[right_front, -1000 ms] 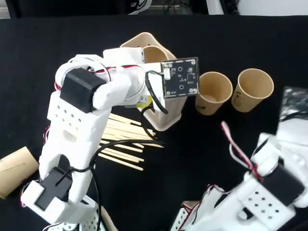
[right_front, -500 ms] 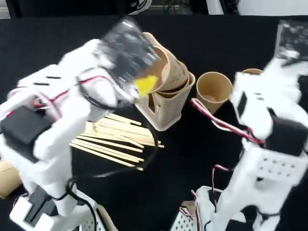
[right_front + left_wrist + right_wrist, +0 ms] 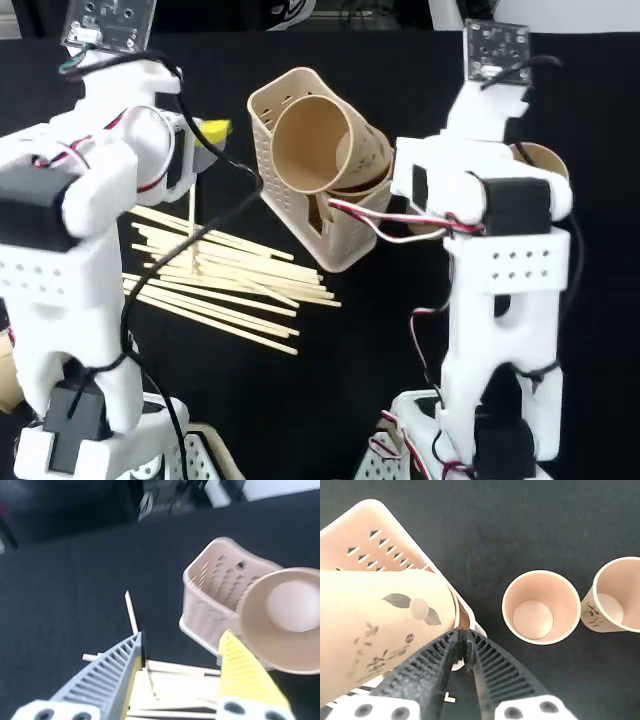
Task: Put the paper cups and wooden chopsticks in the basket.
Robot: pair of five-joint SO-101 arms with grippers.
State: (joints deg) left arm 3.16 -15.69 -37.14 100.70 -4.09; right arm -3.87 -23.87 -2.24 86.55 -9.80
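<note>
The beige slotted basket (image 3: 335, 245) (image 3: 207, 610) (image 3: 367, 535) stands mid-table with nested paper cups in it. The top cup (image 3: 310, 145) (image 3: 287, 617) (image 3: 380, 625) is tipped over and sticks out past the rim. Two more cups (image 3: 535, 607) (image 3: 620, 600) stand upright on the black table beside the basket, one of them (image 3: 540, 160) partly behind the right arm. Wooden chopsticks (image 3: 220, 280) (image 3: 170, 680) lie in a loose pile left of the basket. My left gripper (image 3: 205, 135) (image 3: 181, 636) hangs open above the pile, one chopstick (image 3: 192, 215) (image 3: 131, 612) lying across the others by its grey finger. My right gripper (image 3: 463, 634) is shut and empty over the basket's edge.
A paper cup (image 3: 5, 375) lies on its side at the table's left edge. Both arm bases stand at the near edge. The black cloth in front of the pile and between the two bases is bare.
The left arm has pulled back from the basket and swung up to the left. The right arm has risen from the near right to beside the basket. A tipped cup now shows at the basket's mouth.
</note>
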